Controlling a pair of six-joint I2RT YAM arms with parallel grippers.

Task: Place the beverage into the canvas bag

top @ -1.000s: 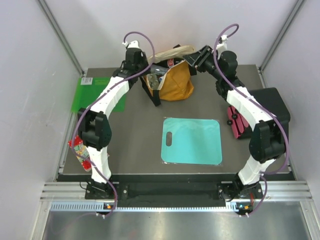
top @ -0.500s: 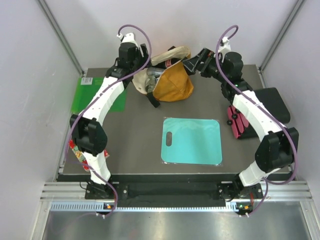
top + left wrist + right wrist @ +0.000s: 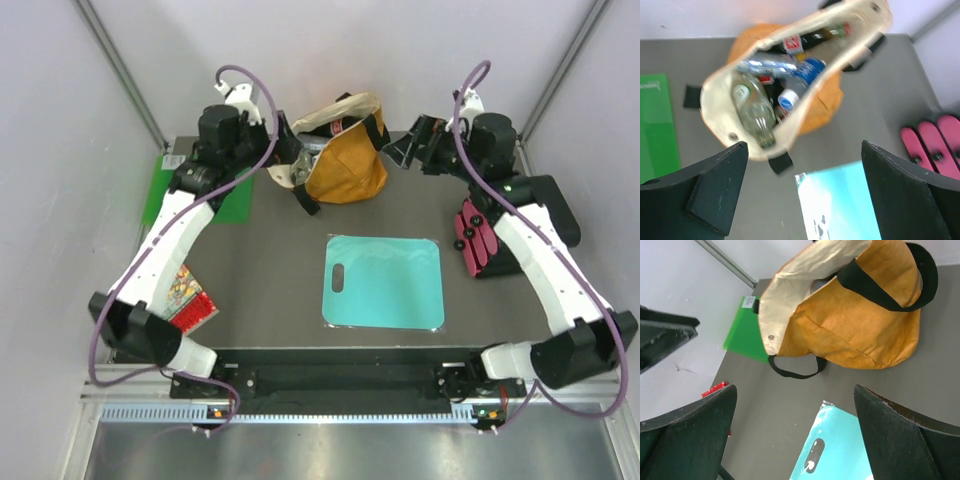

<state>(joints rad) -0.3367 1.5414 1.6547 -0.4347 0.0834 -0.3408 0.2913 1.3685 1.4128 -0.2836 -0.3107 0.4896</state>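
Your canvas bag (image 3: pixel 350 175) sits slumped at the bench's (image 3: pixel 270 270) 12 o'clock edge. It is mustard-yellow outside with black strap handles, and its pale cream lining gapes toward 10 o'clock. In the left wrist view you can see a clear bottle (image 3: pixel 754 110) and a blue-capped bottle (image 3: pixel 789 98) lying inside (cans (image 3: pixel 765 66) too, blurred). The left claw (image 3: pixel 802 150) at the bag's 9 o'clock and the right claw (image 3: pixel 795 390) at its 3 o'clock are both spread wide and hold nothing.
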